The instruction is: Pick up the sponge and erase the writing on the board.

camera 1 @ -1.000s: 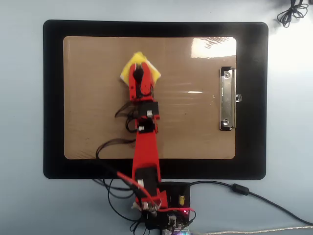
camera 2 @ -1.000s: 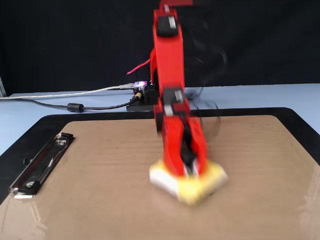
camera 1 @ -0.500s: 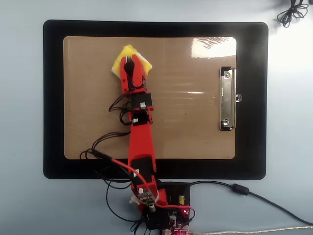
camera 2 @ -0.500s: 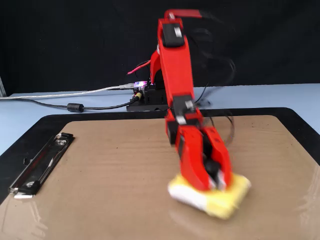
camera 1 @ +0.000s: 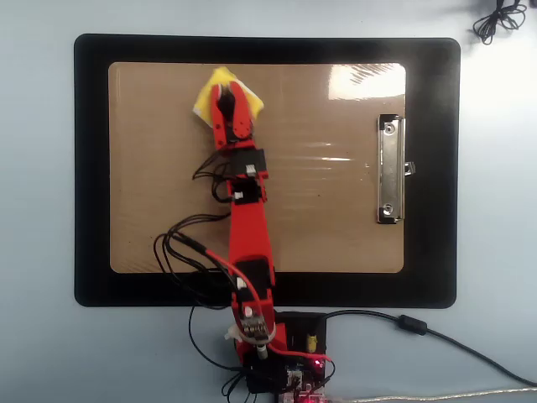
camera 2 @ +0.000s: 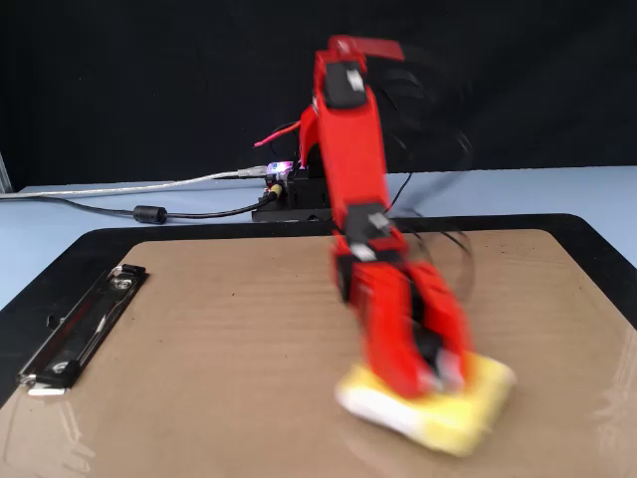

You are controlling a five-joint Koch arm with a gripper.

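Note:
The yellow sponge (camera 1: pixel 206 95) (camera 2: pixel 463 412) lies flat on the brown board (camera 1: pixel 319 227) (camera 2: pixel 199 368), near its far edge in the overhead view. My red gripper (camera 1: pixel 226 92) (camera 2: pixel 433 376) presses down on the sponge, its jaws pinching it. Motion blur smears the gripper and sponge in the fixed view. No writing shows on the board in either view.
A black mat (camera 1: pixel 92 168) (camera 2: pixel 60 269) frames the board. The silver clip (camera 1: pixel 388 168) (camera 2: pixel 80 324) sits at the board's right in the overhead view. Cables (camera 1: pixel 180 252) trail from the arm over the board; the controller base (camera 1: pixel 289 340) (camera 2: pixel 289 194) stands off the mat.
The gripper has dragged the sponge across the board: first leftward in the overhead view, then slightly farther from the base.

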